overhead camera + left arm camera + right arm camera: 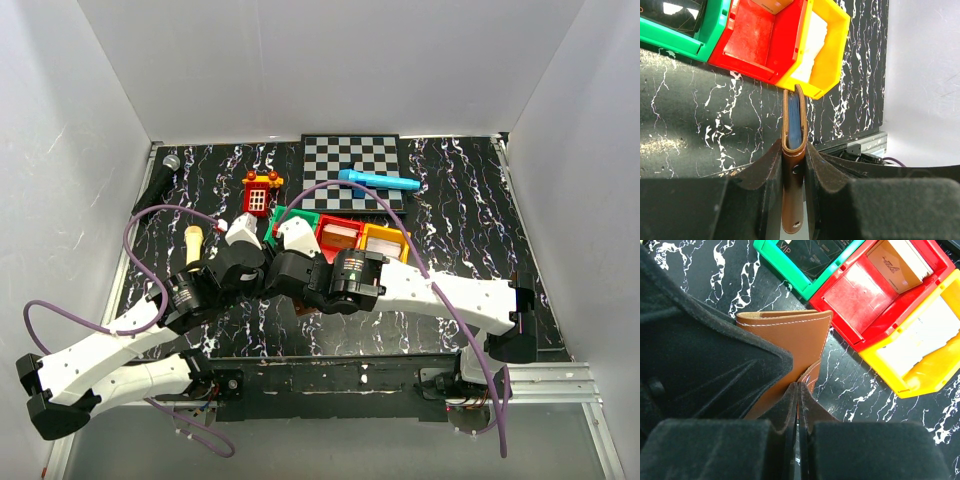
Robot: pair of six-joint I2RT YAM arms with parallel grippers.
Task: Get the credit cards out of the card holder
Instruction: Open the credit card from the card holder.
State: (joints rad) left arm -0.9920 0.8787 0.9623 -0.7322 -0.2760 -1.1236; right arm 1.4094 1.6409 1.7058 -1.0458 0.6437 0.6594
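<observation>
Card holder (792, 125) stands edge-on at the lower centre of the left wrist view, clamped by the left gripper (793, 160). Its long axis runs up the frame toward the yellow bin (832, 35), with blue pockets (795, 127) showing. In the right wrist view, the right gripper (798, 392) is pinched narrow at a brown flap (811, 376) on its lower right; whether it grips is unclear.

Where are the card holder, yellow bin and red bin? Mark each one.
card holder (792, 200), left wrist view, brown leather edge.
yellow bin (837, 45), left wrist view, outer side wall.
red bin (860, 295), right wrist view, bare floor.
</observation>
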